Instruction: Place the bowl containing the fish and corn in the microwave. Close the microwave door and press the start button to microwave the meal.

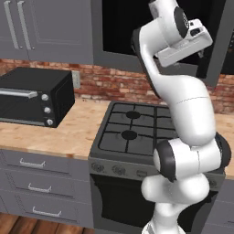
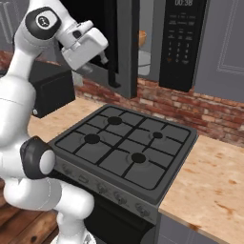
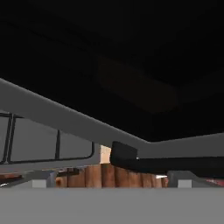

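The microwave [image 2: 183, 43] hangs above the stove, its black keypad panel on the right. Its door [image 2: 125, 47] stands partly open and shows edge-on in the right base view. Through the gap I see a sliver of the orange-tan bowl [image 2: 142, 38] inside the grey cavity; the fish and the corn are hidden. My gripper [image 2: 104, 59] is raised against the door's outer face [image 1: 123, 32], and its fingers stand apart with nothing between them. In the hand view the door's dark window [image 3: 109, 65] and grey frame [image 3: 65, 116] are very close to the gripper [image 3: 111, 181].
The gas stove [image 1: 132, 130] sits right below the microwave. A black toaster oven [image 1: 32, 98] stands on the wooden counter [image 1: 68, 132] to the left. More counter [image 2: 209, 176] lies right of the stove. Grey cabinets [image 1: 45, 27] flank the microwave, with a brick wall behind.
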Controlling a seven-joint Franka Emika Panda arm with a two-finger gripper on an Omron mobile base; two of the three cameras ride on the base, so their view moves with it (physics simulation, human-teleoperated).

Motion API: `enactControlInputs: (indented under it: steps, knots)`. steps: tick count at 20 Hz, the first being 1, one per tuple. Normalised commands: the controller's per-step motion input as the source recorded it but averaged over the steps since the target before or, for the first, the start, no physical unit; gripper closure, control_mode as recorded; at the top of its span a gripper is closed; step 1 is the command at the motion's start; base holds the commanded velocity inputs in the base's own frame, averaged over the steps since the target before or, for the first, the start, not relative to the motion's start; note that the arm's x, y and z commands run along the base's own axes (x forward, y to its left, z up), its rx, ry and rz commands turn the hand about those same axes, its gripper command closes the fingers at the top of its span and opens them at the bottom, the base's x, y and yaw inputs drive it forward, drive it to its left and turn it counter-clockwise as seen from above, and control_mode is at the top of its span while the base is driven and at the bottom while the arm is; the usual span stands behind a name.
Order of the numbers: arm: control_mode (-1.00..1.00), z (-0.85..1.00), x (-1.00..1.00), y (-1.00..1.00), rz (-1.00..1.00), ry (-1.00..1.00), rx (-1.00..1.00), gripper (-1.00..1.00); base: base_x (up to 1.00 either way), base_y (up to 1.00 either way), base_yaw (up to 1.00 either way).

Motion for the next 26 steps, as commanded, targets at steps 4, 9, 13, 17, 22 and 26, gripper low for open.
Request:
enactControlInputs:
  steps: [4,9,13,17,22,26]
  knots:
    - [-1.00,-0.06,0.76,-0.44,0.17,-0.41,0.18,-1.00,0.00,0.00,0.00]
    - [-1.00,-0.15,0.77,-0.28,0.12,-0.52,0.14,-1.00,0.00,0.00,0.00]
    - [-1.00,-0.54,0.78,-0.04,0.07,-0.67,0.02,-1.00,0.00,0.00,0.00]
    - [-1.00,-0.58,0.97,0.00,0.01,-0.58,0.00,-1.00,0.00,0.00,0.00]
    - [-1.00,-0.60,1.00,-0.12,0.00,-0.48,0.00,-1.00,0.00,0.00,0.00]
    - [-1.00,-0.37,1.00,-0.28,0.00,-0.32,0.00,-1.00,0.00,0.00,0.00]
